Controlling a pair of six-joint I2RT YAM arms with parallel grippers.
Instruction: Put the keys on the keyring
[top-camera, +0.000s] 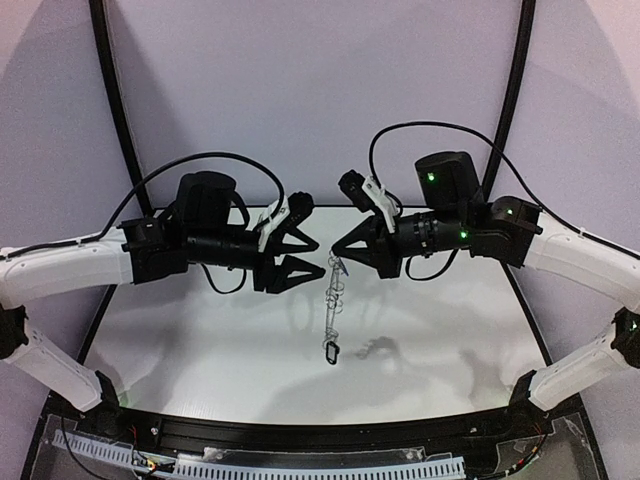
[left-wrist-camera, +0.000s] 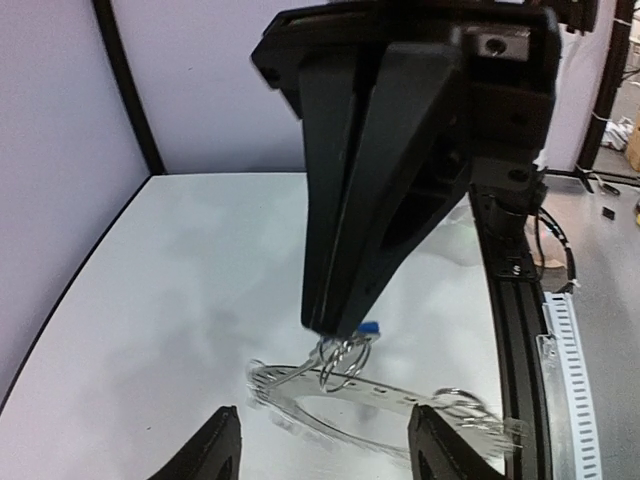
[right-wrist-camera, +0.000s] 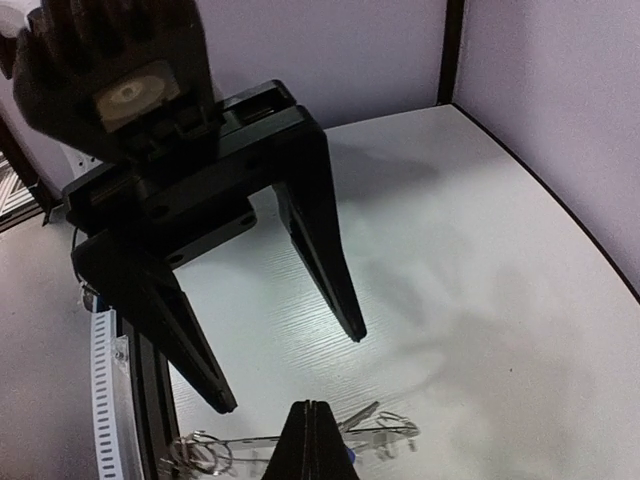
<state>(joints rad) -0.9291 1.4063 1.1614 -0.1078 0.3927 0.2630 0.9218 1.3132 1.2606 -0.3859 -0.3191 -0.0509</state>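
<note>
My right gripper (top-camera: 335, 253) is shut on the blue-tagged key (left-wrist-camera: 368, 328) by its small wire loops. The flat grey keyring (top-camera: 333, 300) hangs below it, edge-on, in mid-air over the table. The black-tagged key (top-camera: 331, 351) dangles at the ring's low end. My left gripper (top-camera: 320, 257) is open and empty, facing the right gripper's tip a short way to its left. In the left wrist view the keyring (left-wrist-camera: 400, 392) lies between my open left fingers (left-wrist-camera: 218, 445). In the right wrist view my shut right gripper (right-wrist-camera: 312, 412) hides part of the keyring (right-wrist-camera: 385, 435).
The white table (top-camera: 200, 340) lies beneath both arms, with purple walls and black corner posts (top-camera: 112, 100) around it. A black rail with a white cable strip (top-camera: 300, 462) runs along the near edge. The ring's shadow falls on the table (top-camera: 375, 348).
</note>
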